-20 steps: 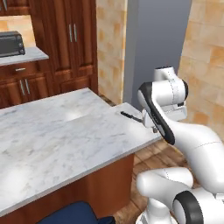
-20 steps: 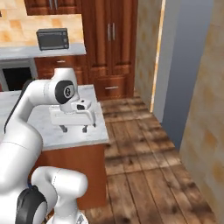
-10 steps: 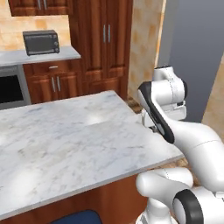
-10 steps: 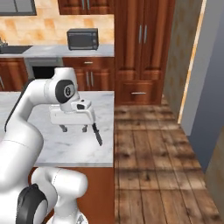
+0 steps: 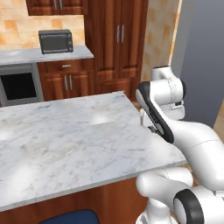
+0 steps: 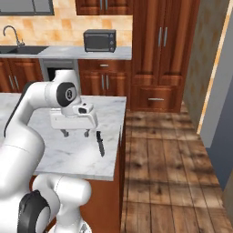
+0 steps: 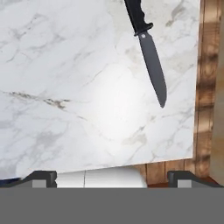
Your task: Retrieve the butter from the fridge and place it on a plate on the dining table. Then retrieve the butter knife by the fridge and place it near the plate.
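The butter knife point(image 6: 99, 143) lies flat on the marble dining table point(image 6: 54, 154), near its right edge; it is dark, with a black handle. In the hand view the butter knife point(image 7: 151, 57) lies at the upper right, blade towards the table's edge. My gripper point(image 6: 75, 133) hangs open just above the marble, left of the knife, with nothing between its fingers point(image 6: 65, 133). In the hand view the gripper point(image 7: 113, 177) shows both tips wide apart. The fridge's grey door point(image 5: 199, 65) stands at the right. The butter and the plate are out of view.
A back counter point(image 6: 86, 52) carries a dark toaster oven point(image 6: 99, 41), with a sink tap point(image 6: 11, 34) to the left. Tall brown cupboards point(image 6: 159, 50) stand behind. Wood floor point(image 6: 168, 173) runs right of the dining table point(image 5: 78, 140).
The whole picture has swung as the base turned: fridge slid off to the right, toaster oven and cupboards shifted right too. The knife stays on the marble, my gripper still open beside it.
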Tool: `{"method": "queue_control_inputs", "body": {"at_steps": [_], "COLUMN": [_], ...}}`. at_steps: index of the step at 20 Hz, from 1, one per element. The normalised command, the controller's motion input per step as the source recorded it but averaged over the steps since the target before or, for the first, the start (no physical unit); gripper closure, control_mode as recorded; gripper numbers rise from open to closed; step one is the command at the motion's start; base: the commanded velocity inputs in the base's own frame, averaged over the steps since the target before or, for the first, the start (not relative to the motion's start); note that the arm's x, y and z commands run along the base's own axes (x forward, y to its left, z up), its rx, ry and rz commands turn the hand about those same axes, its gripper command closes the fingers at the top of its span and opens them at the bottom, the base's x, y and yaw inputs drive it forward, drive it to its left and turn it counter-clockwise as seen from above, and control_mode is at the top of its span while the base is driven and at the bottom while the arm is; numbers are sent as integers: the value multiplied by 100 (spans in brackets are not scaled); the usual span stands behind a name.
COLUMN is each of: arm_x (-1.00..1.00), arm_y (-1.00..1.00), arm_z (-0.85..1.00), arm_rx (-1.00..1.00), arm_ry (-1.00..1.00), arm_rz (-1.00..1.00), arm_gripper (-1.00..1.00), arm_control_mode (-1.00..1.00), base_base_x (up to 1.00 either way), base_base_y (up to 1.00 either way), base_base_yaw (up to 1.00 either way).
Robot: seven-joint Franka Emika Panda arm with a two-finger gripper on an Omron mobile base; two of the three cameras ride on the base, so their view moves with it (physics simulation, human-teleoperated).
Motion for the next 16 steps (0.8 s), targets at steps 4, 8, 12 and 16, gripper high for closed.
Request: {"method": "queue_control_inputs", "body": {"at_steps": [4, 8, 12, 16], "arm_x": [0, 5, 49, 54], "arm_y": [0, -3, -37, -21], "arm_z": [0, -1, -1, -28], "arm_rx": [0, 0, 8, 14], "arm_ry": [0, -1, 0, -9], "arm_rz": [0, 0, 2, 15], "arm_gripper": [-100, -100, -100, -100], "arm_control_mode": [100, -100, -100, -100], "base_base_x": [0, 0, 0, 0], "base_base_y": [1, 0, 0, 0], "base_base_yaw": [0, 0, 0, 0]}}
